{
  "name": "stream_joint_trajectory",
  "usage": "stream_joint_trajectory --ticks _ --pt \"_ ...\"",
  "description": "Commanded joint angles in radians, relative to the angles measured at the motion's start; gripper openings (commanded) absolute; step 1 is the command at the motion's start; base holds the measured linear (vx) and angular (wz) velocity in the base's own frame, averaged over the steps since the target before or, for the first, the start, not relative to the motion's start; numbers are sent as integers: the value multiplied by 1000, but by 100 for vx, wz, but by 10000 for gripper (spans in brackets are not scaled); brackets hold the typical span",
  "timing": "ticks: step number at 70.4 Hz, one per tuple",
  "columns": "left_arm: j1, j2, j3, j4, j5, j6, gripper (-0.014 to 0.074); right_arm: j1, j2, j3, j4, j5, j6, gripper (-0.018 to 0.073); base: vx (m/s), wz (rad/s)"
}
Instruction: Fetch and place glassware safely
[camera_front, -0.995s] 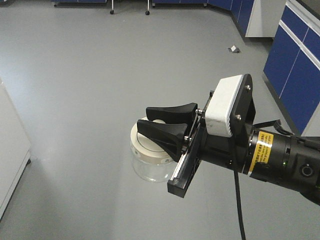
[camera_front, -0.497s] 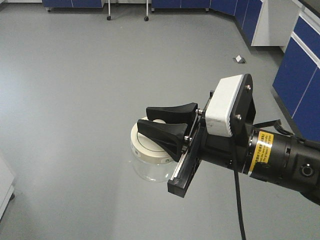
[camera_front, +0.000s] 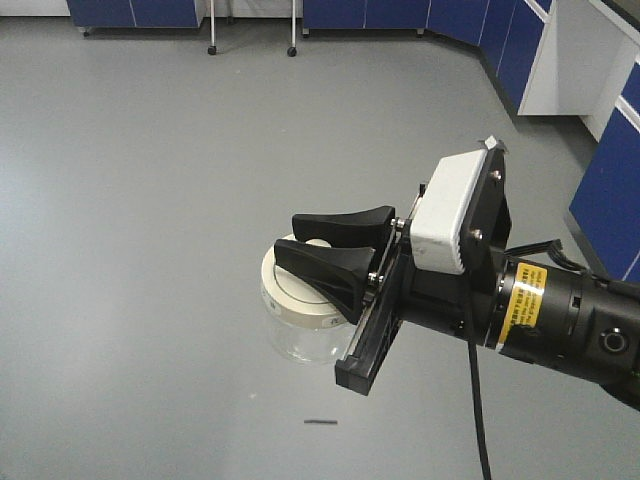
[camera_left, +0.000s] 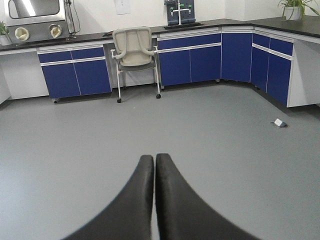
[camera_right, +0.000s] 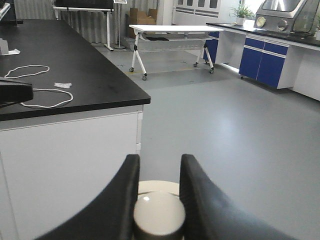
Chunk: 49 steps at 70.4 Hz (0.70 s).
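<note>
1. Off-white lid (camera_front: 290, 300) capped the glass jar (camera_front: 300, 345), which hung in mid-air over the grey floor (camera_front: 150, 200), directly beneath the right end effector (camera_front: 288, 236); nothing supported it from below.
2. Right end effector was narrowed onto the lid's knob (camera_right: 159, 214), one finger on each side, both appearing to touch it. It gripped the knob only, with the glass body untouched.
3. Jar axis ran roughly upright, crossing the fingers at about a right angle.
4. Left end effector (camera_left: 154, 158) was fully closed, fingers pressed together and empty; the jar was not in its view.
5. Black-topped desk (camera_right: 75, 75) lay near, ahead-left of the right end effector. Likely set-down spot, but that's a guess.
6. Risk: the lid could part from the jar.
</note>
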<state>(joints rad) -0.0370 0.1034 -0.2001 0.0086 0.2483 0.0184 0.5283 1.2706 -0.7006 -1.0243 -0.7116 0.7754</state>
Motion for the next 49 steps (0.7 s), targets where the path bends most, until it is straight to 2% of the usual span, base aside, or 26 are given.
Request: stream_joint_trajectory --ticks 1,49 --pt "2 12 -30 -9 -70 -5 -7 2 -30 -29 47 -65 0 -3 47 -3" --pt "2 12 -30 -9 -70 -5 -7 2 -30 -29 47 -65 0 -3 47 -5"
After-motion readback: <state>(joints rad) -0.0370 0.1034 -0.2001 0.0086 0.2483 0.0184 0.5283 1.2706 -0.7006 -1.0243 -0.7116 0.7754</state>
